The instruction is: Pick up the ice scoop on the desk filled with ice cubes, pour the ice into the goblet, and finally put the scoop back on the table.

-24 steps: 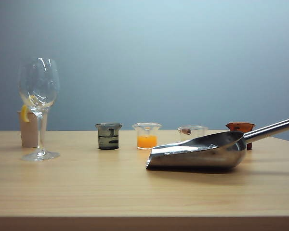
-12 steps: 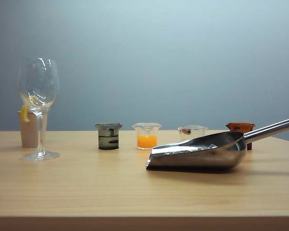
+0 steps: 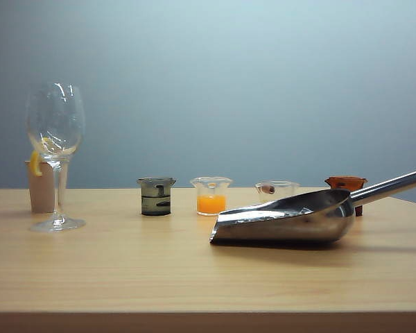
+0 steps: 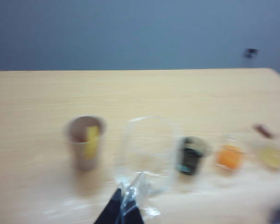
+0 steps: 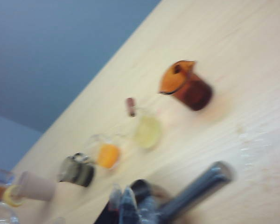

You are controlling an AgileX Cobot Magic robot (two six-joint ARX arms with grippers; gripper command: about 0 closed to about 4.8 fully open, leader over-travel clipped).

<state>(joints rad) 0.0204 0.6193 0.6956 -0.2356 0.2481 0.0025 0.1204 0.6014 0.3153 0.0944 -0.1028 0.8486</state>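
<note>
Silver scoop: the large shiny metal ice scoop [image 3: 291, 220] lies on the right half of the light-brown wood-grain desk [image 3: 125, 270], its trough mouth facing the middle of the table and its long round rod handle [image 3: 392, 186] rising up and out to the right edge of the exterior view.
Ice: no ice cubes show inside the trough.
Goblet: the tall clear stemmed goblet [image 3: 55, 156] stands upright at far left, well apart from the scoop, empty as far as can be seen, with a short beige cup holding a yellow slice [image 3: 41, 186] just behind it.
Between them: a row of small beakers, one dark [image 3: 156, 196], one with orange liquid [image 3: 211, 195], one clear [image 3: 276, 189] and one brown [image 3: 346, 184].
Left gripper: the left gripper [image 4: 121, 212] shows only in its blurred wrist view, dark fingertips close together, near the goblet [image 4: 147, 154]; nothing is between them.
Right gripper: the right gripper [image 5: 130, 205] shows blurred in its own view, jaws closed and empty, just beside the scoop's handle [image 5: 196, 189].
Key relation: the handle's long axis points away to the right, so the right arm looks the nearer one, and it would need to open before taking the rod.
</note>
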